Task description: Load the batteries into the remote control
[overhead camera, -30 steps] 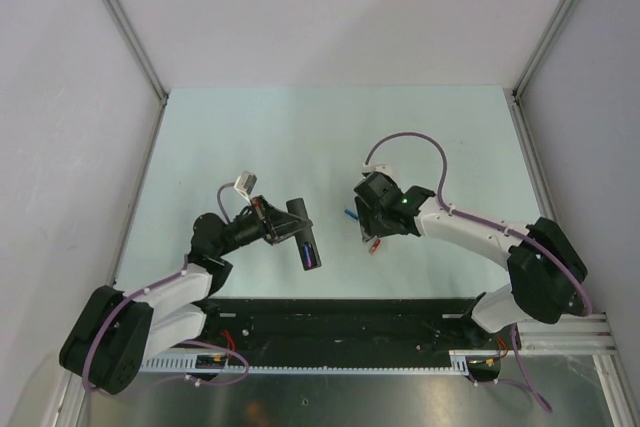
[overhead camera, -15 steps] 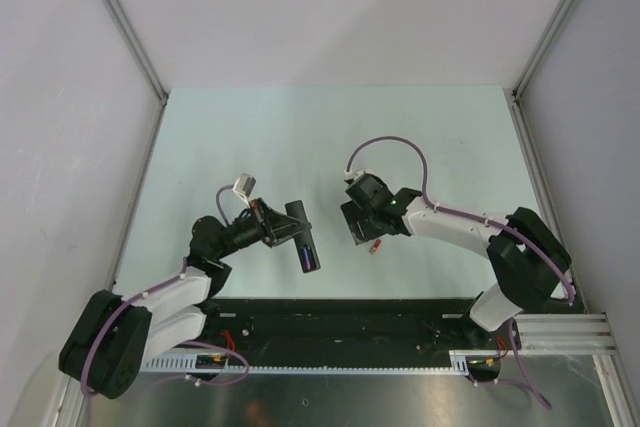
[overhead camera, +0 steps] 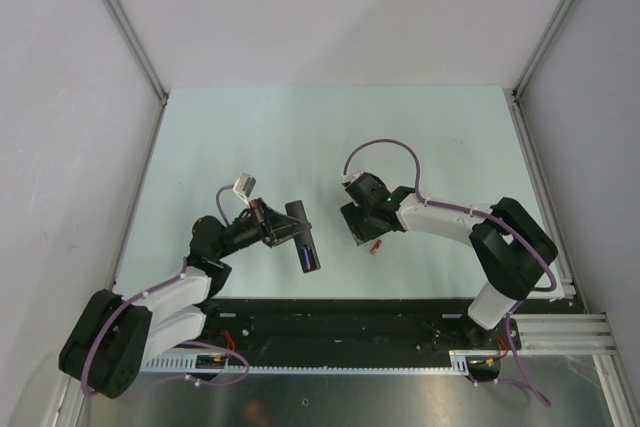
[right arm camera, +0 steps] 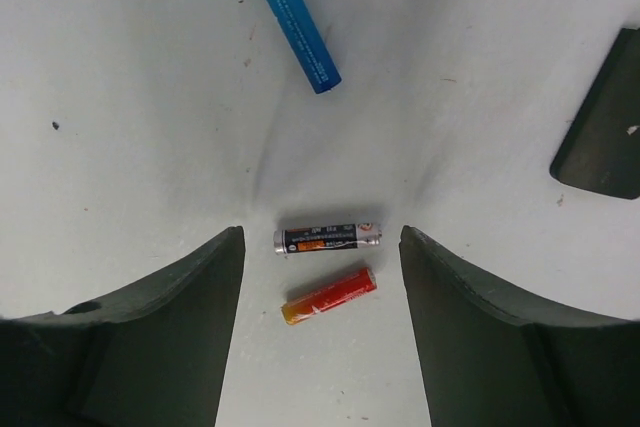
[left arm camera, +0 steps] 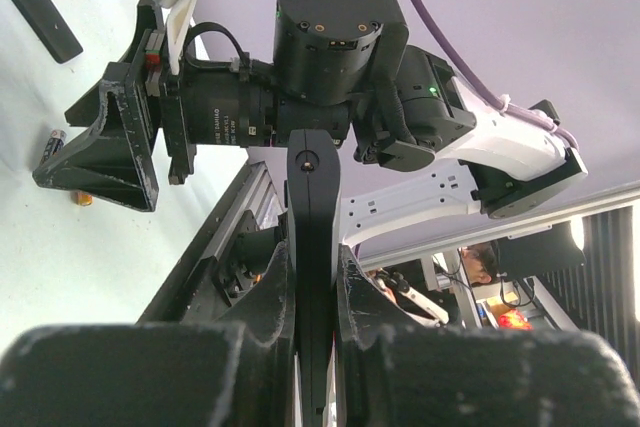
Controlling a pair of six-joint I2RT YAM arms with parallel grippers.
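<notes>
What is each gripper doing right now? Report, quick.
Left gripper: shut on the remote control.
Right gripper: open, holding nothing, above the red battery.

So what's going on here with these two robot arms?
They are loading batteries into a remote. The left arm has its jaws shut on the black remote control. The right arm hovers over the table with its jaws open on either side of two loose batteries, a black battery and a red-orange battery, touching neither yet. A blue battery and a flat black piece lie farther off.
</notes>
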